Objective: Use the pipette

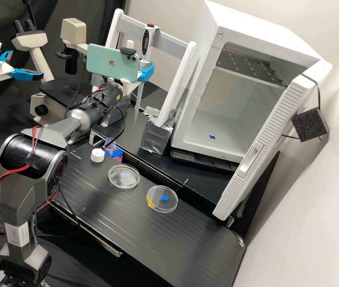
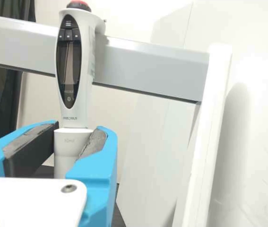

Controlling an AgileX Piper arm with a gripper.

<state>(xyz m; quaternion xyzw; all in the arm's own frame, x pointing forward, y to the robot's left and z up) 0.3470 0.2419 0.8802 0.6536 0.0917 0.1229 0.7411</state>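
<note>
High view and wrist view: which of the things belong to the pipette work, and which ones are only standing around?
Part of the job:
pipette, with the gripper at it
pipette stand
probably the small clear bottle, white cap, yellow-edged dish and other dish

Apparently just around:
microscope
white cabinet
mint phone

Black bench [image 1: 193,243], 2 dishes [image 1: 162,198], white cap [image 1: 97,155]

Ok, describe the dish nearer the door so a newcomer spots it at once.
Start at the white cabinet with its door open. In front of it, on the black bench, sits a round clear dish, the nearer of two to the door. A yellow strip lines part of its edge; its neighbour has none.
</note>
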